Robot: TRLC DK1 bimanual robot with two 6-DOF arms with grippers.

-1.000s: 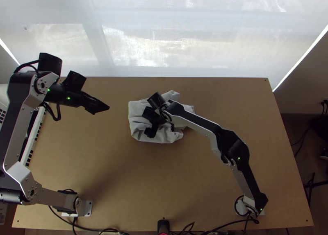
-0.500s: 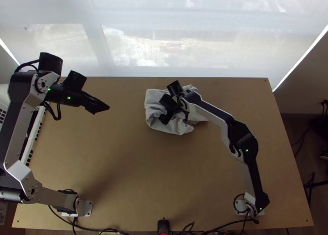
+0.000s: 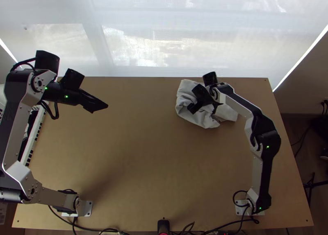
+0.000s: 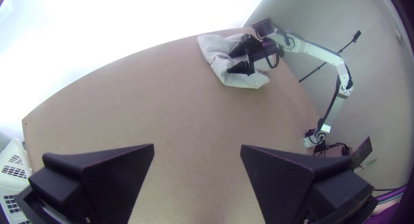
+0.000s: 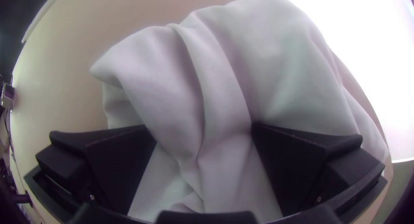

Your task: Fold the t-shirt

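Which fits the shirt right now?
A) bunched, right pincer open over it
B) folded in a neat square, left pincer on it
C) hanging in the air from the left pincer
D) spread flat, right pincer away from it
A: the shirt lies crumpled in loose folds on the table, and the right pincer has its fingers wide apart over it.

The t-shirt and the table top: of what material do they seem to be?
The t-shirt looks like soft, matte fabric, perhaps cotton: it bunches in rounded folds without shine. The table top seems to be wood or wood-based board, smooth and dull, judging by its even light-brown surface.
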